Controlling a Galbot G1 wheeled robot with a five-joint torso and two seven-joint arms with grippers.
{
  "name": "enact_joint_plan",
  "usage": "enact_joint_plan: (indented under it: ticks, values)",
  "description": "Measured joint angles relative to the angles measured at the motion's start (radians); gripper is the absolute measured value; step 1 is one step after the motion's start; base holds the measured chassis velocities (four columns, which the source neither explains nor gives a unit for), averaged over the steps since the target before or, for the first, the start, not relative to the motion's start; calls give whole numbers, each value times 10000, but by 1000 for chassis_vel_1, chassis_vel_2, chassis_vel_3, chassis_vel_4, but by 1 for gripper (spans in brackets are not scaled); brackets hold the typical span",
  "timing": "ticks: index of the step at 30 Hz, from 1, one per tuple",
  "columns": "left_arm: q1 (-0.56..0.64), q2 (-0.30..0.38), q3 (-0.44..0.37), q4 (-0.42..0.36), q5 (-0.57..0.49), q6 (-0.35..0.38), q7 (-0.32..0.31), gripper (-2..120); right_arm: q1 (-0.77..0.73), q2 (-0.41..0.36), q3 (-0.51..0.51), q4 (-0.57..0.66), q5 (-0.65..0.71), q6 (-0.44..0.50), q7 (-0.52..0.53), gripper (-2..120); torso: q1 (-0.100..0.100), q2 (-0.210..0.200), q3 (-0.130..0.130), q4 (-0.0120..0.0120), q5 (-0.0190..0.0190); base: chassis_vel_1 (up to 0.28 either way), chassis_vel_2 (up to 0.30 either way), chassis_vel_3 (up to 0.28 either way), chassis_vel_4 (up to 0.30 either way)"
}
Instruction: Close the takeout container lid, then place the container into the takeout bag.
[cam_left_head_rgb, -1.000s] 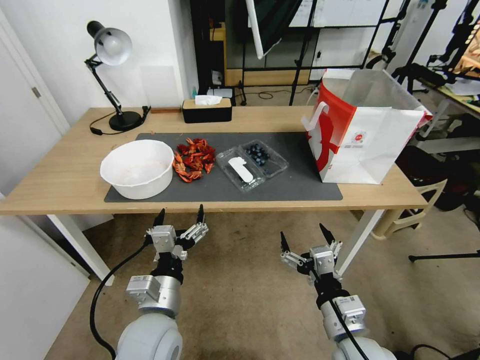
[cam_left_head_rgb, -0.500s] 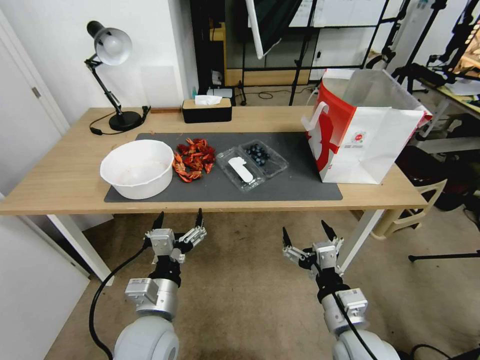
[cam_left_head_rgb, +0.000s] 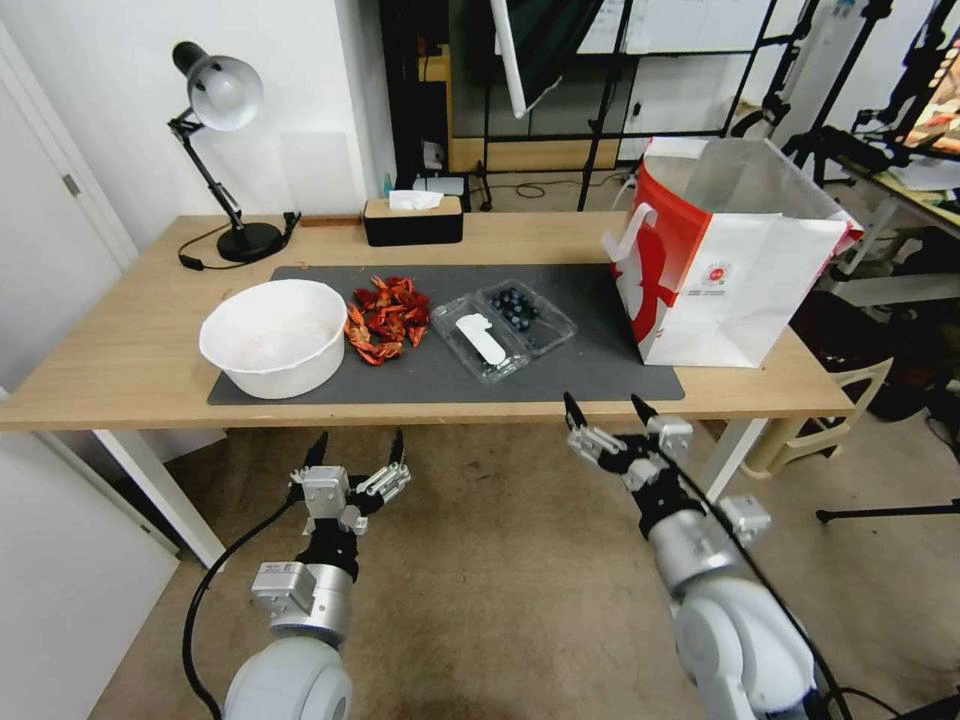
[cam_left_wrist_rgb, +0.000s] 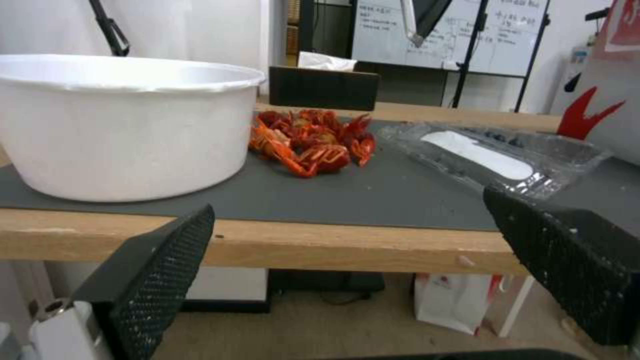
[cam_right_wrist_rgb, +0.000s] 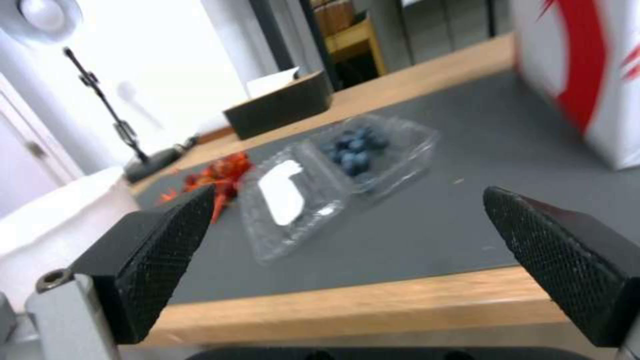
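Reaching toward the table's near edge, the right gripper (cam_left_head_rgb: 603, 415) is spread wide to approach the takeout container (cam_left_head_rgb: 527, 311), whose lid (cam_left_head_rgb: 482, 342) lies open left of the takeout bag (cam_left_head_rgb: 735, 270), while the left gripper (cam_left_head_rgb: 357, 447) hangs wide below.

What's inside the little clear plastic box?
Dark blueberries sit in one half of the takeout container. The lid lies flat and open beside it, with only a white sticker on it. Whether anything lies beneath the berries cannot be seen.
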Motion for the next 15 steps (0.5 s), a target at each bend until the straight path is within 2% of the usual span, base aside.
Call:
enact_joint_plan:
  ticks: [1,2,5,6,9,15]
  values:
    - [11,-22,-45,9,3,-23,11,100,358,-177,-105,-177,790,-297,273,100,0,0,0,0,-1,0,0,0,0]
    - [11,-22,-45,9,3,-23,11,100,358,-177,-105,-177,790,-297,273,100,0,0,0,0,-1,0,0,0,0]
    - [38,-45,-135,34,7,-50,26,100,1366,-546,-338,-721,2560,-964,1006,100,1,0,0,-1,0,0,0,0,0]
    - [38,-45,-135,34,7,-50,26,100,1366,-546,-338,-721,2560,-964,1006,100,1,0,0,-1,0,0,0,0,0]
    - [75,-77,-187,83,31,-101,33,100,2337,-829,-590,-1274,3996,-1437,1722,100,2,0,1,-1,0,0,0,0,0]
    - [132,-132,-260,123,78,-167,44,100,3506,-1040,-892,-1957,5262,-2057,2712,100,1,-1,2,-1,-2,0,0,0,0]
